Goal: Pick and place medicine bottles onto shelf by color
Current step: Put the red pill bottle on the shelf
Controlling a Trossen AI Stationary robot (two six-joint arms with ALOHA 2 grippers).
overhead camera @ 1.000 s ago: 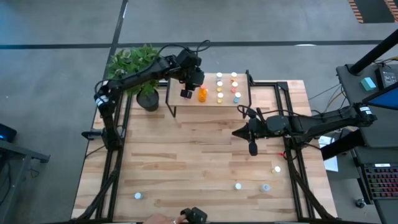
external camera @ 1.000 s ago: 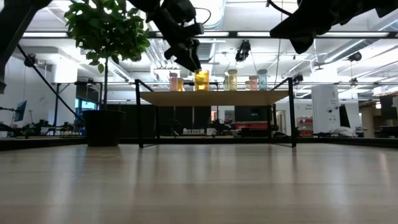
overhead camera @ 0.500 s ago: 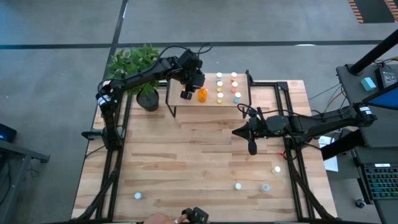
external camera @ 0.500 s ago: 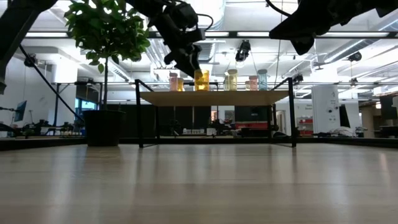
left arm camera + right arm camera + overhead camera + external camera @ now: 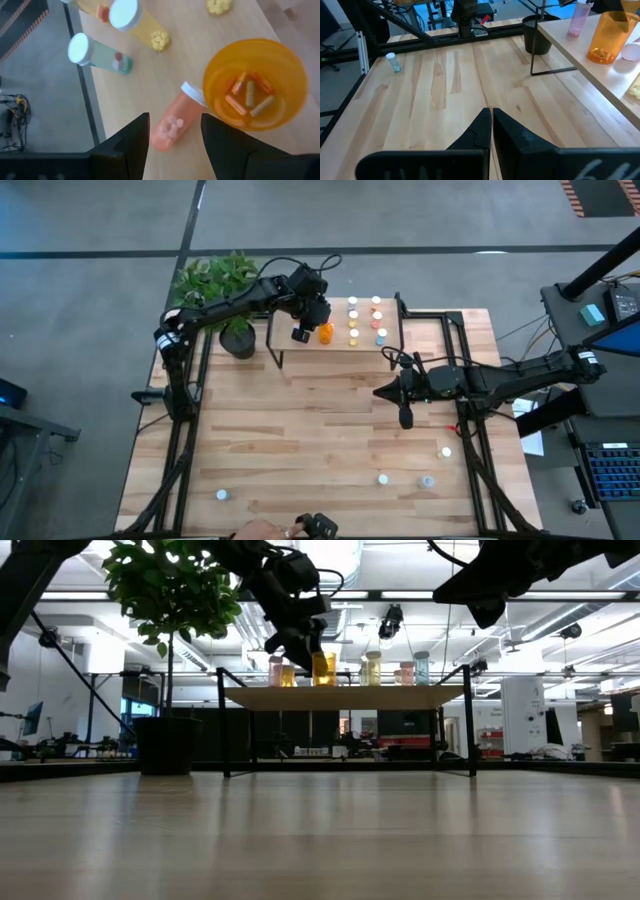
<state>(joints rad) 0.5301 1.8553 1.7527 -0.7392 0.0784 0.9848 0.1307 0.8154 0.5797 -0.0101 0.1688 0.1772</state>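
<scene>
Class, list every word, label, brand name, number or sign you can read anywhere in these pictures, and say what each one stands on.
No text can be read in any view.
The medicine bottles on the shelf: small coloured pills show inside them in the left wrist view, but no letters can be made out.
The larger orange bottle: no label in view, only capsules inside.
The screens beside the table: too small to read.

Open left hand (image 5: 172, 145) above a small orange bottle (image 5: 172, 127), apparently touching the larger one (image 5: 255, 85).
</scene>
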